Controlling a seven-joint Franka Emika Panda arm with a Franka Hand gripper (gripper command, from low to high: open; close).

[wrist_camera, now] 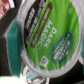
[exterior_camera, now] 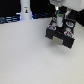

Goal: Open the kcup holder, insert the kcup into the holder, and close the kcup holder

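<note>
Pale white tabletop (exterior_camera: 27, 57) being lit evenly, dark backdrop (exterior_camera: 40, 7) being seen behind, blue-lit clutter (exterior_camera: 9, 20) being blurred at the far edge

Wrist view: kcup (wrist_camera: 47, 37) green lid, directly beneath the claw, reads "DARK MAGIC" in large white letters. Smaller print on the lid's dark band and on a round emblem is too blurred to read. Exterior view: no legible text.

The end effector (exterior_camera: 59, 19) blocks the kcup holder's (exterior_camera: 62, 37) top; its grip is unreadable.
</note>
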